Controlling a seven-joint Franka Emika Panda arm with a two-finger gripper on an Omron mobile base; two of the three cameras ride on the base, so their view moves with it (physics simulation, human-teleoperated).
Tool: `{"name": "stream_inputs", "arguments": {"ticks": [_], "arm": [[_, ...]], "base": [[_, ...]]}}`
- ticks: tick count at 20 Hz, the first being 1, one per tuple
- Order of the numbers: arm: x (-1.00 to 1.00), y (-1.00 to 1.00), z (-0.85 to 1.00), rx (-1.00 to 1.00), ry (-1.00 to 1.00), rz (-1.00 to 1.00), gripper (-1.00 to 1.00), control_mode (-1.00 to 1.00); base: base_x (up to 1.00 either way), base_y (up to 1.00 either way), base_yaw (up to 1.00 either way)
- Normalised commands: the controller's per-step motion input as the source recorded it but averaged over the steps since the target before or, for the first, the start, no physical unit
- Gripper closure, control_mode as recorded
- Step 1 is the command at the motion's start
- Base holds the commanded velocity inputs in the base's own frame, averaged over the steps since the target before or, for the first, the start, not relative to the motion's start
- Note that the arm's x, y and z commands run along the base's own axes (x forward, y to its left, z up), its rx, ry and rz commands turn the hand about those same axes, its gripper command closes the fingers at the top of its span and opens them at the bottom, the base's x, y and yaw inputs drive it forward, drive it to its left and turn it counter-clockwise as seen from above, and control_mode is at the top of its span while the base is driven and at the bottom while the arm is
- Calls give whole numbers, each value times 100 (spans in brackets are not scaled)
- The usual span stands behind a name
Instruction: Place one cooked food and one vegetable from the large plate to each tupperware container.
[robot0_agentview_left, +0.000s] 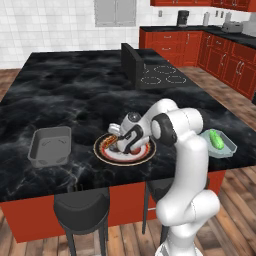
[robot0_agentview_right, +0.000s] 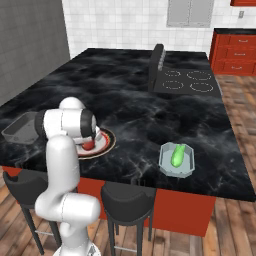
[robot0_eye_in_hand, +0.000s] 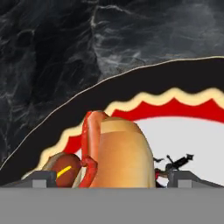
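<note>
A: Hot dog location?
B: On the plate, between the open fingers, long axis running away from the hand.
A: Containers?
B: Grey tub well left; green tub right.

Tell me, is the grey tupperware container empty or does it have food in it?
Empty. The grey container shows only its bare floor, while the pale container already holds a green vegetable.

No readable text, label, brand or number appears on anything.
</note>
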Motion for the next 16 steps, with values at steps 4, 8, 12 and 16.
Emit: {"name": "stream_inputs", "arguments": {"ticks": [4,8,12,16], "arm": [[33,11,-27,0,-3,0,100,-100],[-5,-6,-10,0,-1,0,100,-100],[-26,-37,11,3,0,0,100,-100],[-31,-56,68,15,0,0,100,-100]], "base": [[0,0,0],[0,0,0],[0,0,0],[0,0,0]]}}
